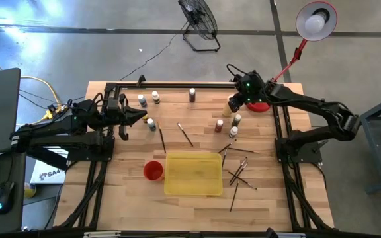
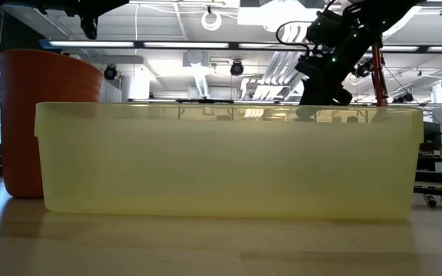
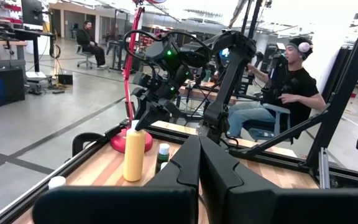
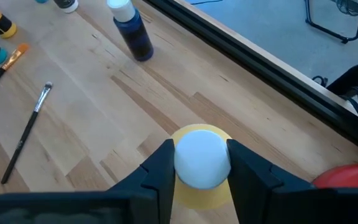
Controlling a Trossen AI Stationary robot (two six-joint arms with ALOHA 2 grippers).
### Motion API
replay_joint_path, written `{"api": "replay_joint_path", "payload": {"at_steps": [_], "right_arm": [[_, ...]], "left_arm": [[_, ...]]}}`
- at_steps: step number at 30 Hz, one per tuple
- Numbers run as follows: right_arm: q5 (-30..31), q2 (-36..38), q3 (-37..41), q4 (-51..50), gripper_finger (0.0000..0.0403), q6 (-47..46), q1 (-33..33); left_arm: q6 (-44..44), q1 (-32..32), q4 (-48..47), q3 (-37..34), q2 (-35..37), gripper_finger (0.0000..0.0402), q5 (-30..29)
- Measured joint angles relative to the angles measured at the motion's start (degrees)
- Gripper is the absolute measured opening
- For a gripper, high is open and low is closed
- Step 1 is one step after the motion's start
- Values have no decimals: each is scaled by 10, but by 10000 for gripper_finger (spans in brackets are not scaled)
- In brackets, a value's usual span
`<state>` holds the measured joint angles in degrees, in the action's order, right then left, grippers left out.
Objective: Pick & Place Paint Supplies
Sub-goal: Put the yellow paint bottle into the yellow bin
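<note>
1. The task looks barely begun, judging by the layout. The yellow tray appears empty in the high view, and nothing shows through its wall in the low view.
2. Small paint bottles stand scattered over the far half of the tabletop, and thin brushes lie loose beside the tray's right side. All of these are yet to be moved. The red cup sits just left of the tray.
3. The right end effector is at the far right of the tabletop, its fingers partly closed around the white cap of the larger yellow bottle. The bottle stands upright on the wood, apparently not lifted yet.
4. The left end effector waits at the left edge, fingers fully closed on nothing.
</note>
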<state>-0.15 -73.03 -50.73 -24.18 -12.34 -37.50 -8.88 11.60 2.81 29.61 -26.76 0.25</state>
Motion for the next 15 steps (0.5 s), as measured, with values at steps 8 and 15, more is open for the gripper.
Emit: {"api": "replay_joint_path", "payload": {"at_steps": [8,15], "right_arm": [[1,40,1,3,110,1,0],[1,93,-27,-11,110,2,4]], "left_arm": [[0,0,0,0,0,0,0],[0,0,0,0,0,0,3]]}}
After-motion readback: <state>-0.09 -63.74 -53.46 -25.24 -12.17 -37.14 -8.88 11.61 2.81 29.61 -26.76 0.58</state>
